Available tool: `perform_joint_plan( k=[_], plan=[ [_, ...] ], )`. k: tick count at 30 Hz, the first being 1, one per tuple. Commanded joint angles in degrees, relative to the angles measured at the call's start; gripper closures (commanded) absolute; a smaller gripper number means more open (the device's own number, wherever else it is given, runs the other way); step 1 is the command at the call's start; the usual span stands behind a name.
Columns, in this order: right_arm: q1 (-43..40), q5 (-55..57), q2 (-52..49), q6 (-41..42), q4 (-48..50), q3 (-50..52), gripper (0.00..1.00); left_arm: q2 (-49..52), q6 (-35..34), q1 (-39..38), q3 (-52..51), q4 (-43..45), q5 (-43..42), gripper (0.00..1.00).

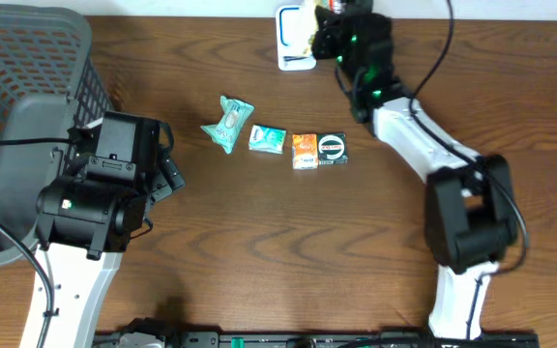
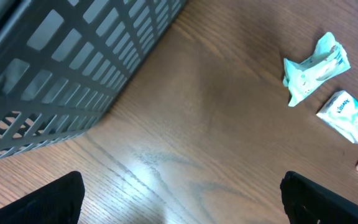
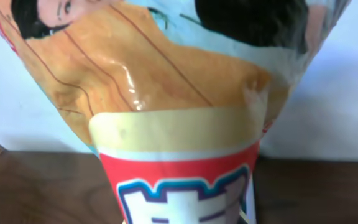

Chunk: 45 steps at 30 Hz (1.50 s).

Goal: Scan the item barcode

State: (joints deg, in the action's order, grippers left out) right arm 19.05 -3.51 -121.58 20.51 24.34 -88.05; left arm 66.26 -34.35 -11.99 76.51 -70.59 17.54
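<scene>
The item is a snack packet [image 3: 179, 124], orange and yellow with a red band and white lettering. It fills the right wrist view, rising from between the jaws, and my own fingers are hidden behind it. In the overhead view my right gripper [image 1: 323, 33] holds this packet [image 1: 307, 41] against the white scanner [image 1: 290, 43] at the table's far edge. The scanner's white face [image 3: 353, 93] shows right behind the packet. My left gripper [image 1: 170, 159] hangs open over bare wood beside the basket. Its two dark fingertips [image 2: 42, 199] stand far apart with nothing between them.
A grey mesh basket [image 1: 27, 87] fills the far left. In a row at mid-table lie a crumpled teal packet [image 1: 228, 124], a white-teal packet [image 1: 267, 139], an orange packet [image 1: 305, 152] and a black packet with a round label [image 1: 333, 149].
</scene>
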Motion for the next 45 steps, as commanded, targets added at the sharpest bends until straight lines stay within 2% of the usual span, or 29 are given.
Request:
perform_joint_plan(
  k=[1, 5, 9, 24, 28, 31, 36, 38, 41, 42, 43, 44, 45],
  plan=[
    [-0.3, 1.4, -7.7, 4.7, 1.1, -7.3, 0.99, -0.1, -0.3, 0.3, 0.1, -0.1, 1.2, 0.0],
    [0.4, 1.4, -13.8, 0.7, -1.2, -16.6, 0.99, -0.1, -0.3, 0.3, 0.1, -0.1, 1.2, 0.0],
    [1.7, 5.7, -16.3, -6.2, -7.8, -23.5, 0.99, -0.1, -0.3, 0.3, 0.1, -0.1, 1.2, 0.0],
    [2.1, 7.8, -16.9, -9.0, -7.8, -23.9, 0.99, -0.1, -0.3, 0.3, 0.1, -0.1, 1.2, 0.0],
    [0.6, 7.9, -14.0, -9.0, -10.1, -23.9, 0.99, -0.1, -0.3, 0.3, 0.1, -0.1, 1.2, 0.0],
    [-2.9, 9.0, -8.6, -12.1, -19.2, -23.9, 0.99, -0.1, -0.3, 0.3, 0.1, -0.1, 1.2, 0.0],
    [-11.8, 20.8, -0.4, -16.9, -39.5, -23.9, 0.99, -0.1, -0.3, 0.3, 0.1, -0.1, 1.2, 0.0],
    [-19.2, 21.2, 1.0, -27.3, -50.7, -23.9, 0.99, -0.1, -0.3, 0.3, 0.1, -0.1, 1.2, 0.0],
    [-25.6, 23.6, 0.5, -36.9, -58.7, -23.6, 0.99, -0.1, -0.3, 0.3, 0.1, -0.1, 1.2, 0.0],
    [-29.3, 28.0, -0.3, -37.3, -61.1, -23.5, 0.83, -0.1, -0.3, 0.3, 0.1, -0.1, 1.2, 0.0],
    [-32.0, 30.0, -0.8, -37.3, -63.1, -23.5, 0.25, -0.1, -0.3, 0.3, 0.1, -0.1, 1.2, 0.0],
    [-34.0, 29.9, -1.1, -37.2, -64.8, -23.5, 0.01, -0.1, -0.3, 0.3, 0.1, -0.1, 1.2, 0.0],
    [-35.9, 28.9, -1.4, -34.9, -66.9, -23.5, 0.01, -0.1, -0.3, 0.3, 0.1, -0.1, 1.2, 0.0]
  ],
)
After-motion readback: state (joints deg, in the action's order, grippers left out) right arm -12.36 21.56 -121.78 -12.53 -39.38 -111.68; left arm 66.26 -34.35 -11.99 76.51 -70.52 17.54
